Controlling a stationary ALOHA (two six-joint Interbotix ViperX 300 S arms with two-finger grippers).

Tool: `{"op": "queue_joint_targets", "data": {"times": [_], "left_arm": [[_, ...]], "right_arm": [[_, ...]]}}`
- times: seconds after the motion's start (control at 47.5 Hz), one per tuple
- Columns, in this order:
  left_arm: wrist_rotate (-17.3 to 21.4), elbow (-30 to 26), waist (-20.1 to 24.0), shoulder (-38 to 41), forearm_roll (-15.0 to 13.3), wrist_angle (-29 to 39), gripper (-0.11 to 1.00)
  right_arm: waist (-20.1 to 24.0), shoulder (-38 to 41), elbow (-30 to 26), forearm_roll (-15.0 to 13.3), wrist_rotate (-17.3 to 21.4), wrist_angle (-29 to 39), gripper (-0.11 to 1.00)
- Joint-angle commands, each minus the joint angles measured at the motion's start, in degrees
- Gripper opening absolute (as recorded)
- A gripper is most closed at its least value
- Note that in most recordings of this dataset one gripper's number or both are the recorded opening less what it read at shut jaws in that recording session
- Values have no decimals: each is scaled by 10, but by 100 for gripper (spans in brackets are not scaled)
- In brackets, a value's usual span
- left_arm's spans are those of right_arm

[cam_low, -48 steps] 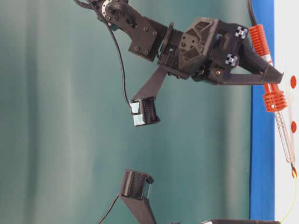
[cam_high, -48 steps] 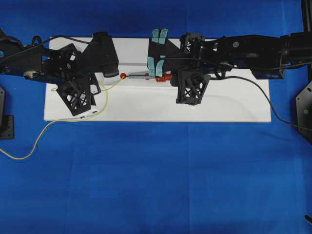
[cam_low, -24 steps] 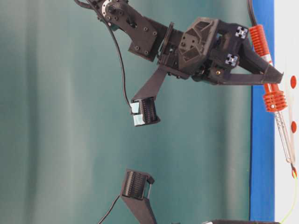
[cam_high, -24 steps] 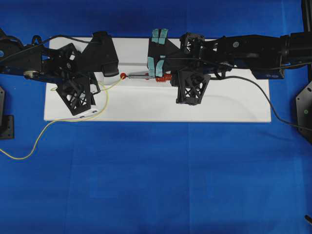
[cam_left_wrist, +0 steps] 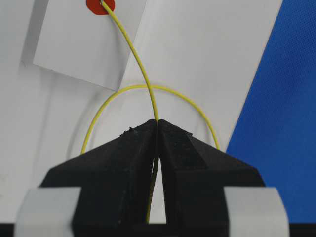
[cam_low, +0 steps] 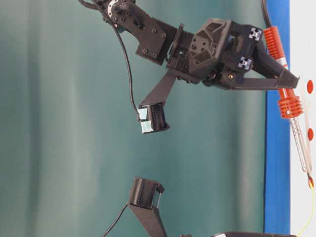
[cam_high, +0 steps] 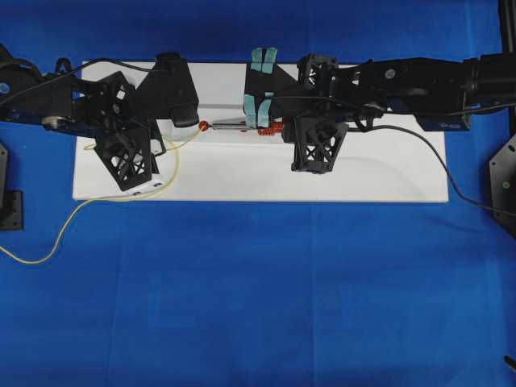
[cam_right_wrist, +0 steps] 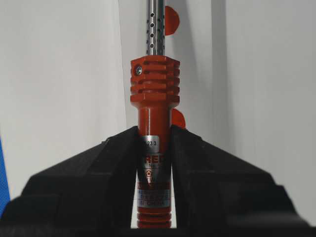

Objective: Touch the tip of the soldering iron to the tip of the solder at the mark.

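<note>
Currently sitting over the white board (cam_high: 387, 173), both arms holding. Using the red mark (cam_left_wrist: 100, 6) as reference.

Left gripper (cam_left_wrist: 157, 123): jaws pinched fully together on the solder (cam_left_wrist: 140, 69), fingertips meeting at a point with the yellow wire squeezed between them. Wire running out from the fingertips in a gentle curve and ending with its bare tip lying on the red mark, at the mark's right part in the left wrist view. A second loop of the same wire arching across just ahead of the fingertips, nearer the gripper than the mark.

Right gripper (cam_right_wrist: 154, 136): jaws narrowed onto the soldering iron (cam_right_wrist: 153, 98), clamping the red-orange handle below the ribbed collar. Shaft pointing away from the gripper toward the mark.

Overhead: iron lying roughly level along the board, dark tip reaching to the red mark (cam_high: 204, 125) from its right, solder (cam_high: 172, 161) coming in from its left. Table-level view showing the iron (cam_low: 288, 106) tip meeting the yellow wire end at a red spot. Actual contact between tips too small to confirm.

Remaining solder trailing off the board onto the blue cloth (cam_high: 258, 298), well away from the mark.
</note>
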Motion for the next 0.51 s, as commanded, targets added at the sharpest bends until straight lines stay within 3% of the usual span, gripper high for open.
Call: {"op": "queue_joint_targets", "data": {"times": [0.0, 0.484], "left_arm": [[-1, -13, 2, -5, 2, -3, 1], [-1, -5, 1, -40, 2, 8, 1]], "right_arm": [[1, -6, -15, -2, -1, -2, 6], [1, -6, -13, -4, -1, -4, 6]]}}
